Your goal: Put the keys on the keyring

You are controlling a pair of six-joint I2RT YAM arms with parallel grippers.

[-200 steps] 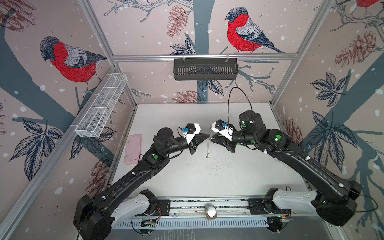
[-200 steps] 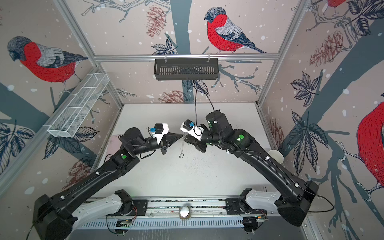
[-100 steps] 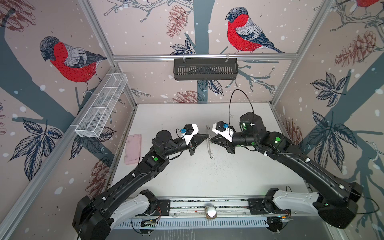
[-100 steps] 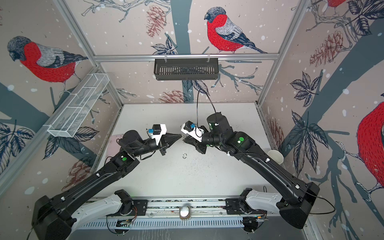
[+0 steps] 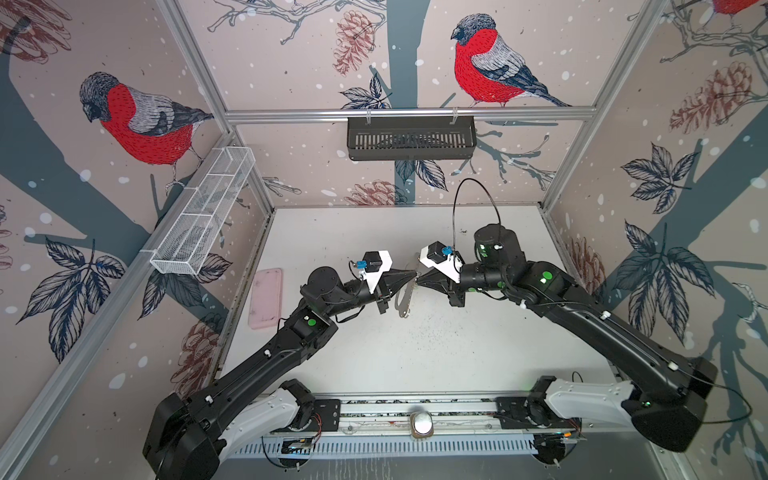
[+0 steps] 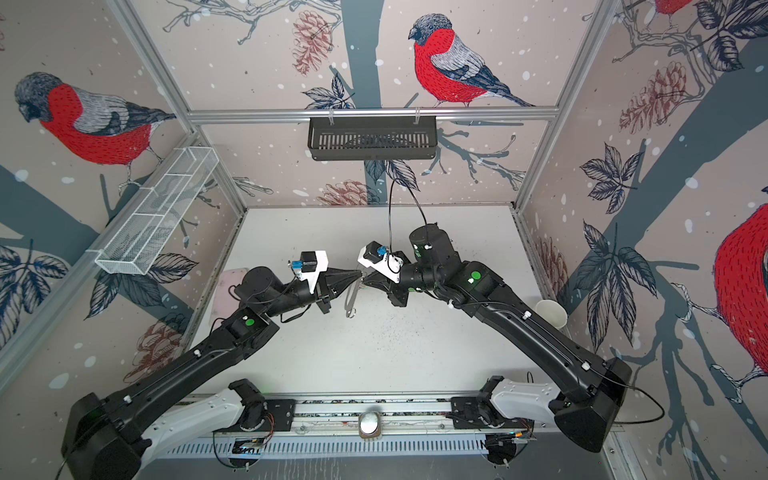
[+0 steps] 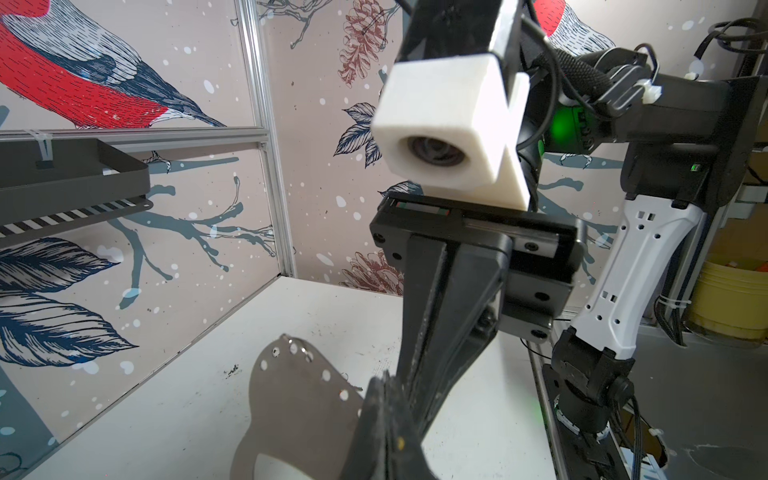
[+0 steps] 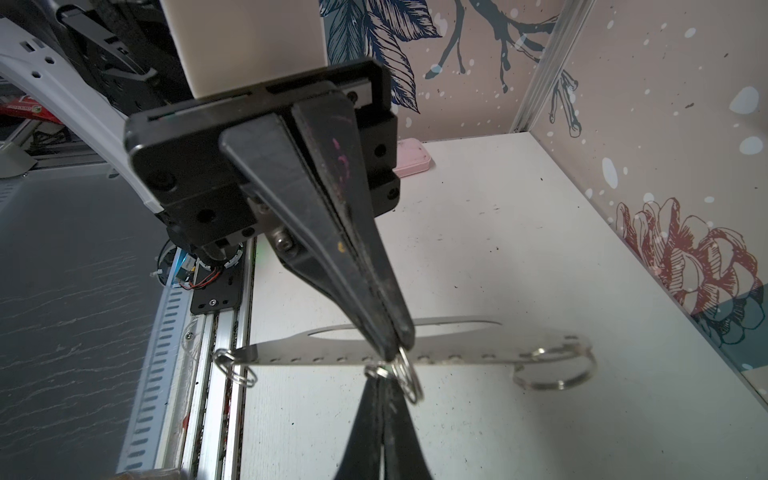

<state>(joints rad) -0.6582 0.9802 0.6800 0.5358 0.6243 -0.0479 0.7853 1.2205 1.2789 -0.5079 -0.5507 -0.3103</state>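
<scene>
The keyring (image 8: 469, 347) hangs pinched between the closed left end effector (image 8: 397, 345) and closed right end effector (image 8: 380, 376)

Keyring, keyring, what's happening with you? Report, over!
Left gripper shut on keyring, held above table. Right gripper shut at small rings on its edge. No keys in sight. Pink case well aside.

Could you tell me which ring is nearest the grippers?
The middle ring, at the tips of the left gripper and right gripper; the others hang at the plate's ends.
</scene>
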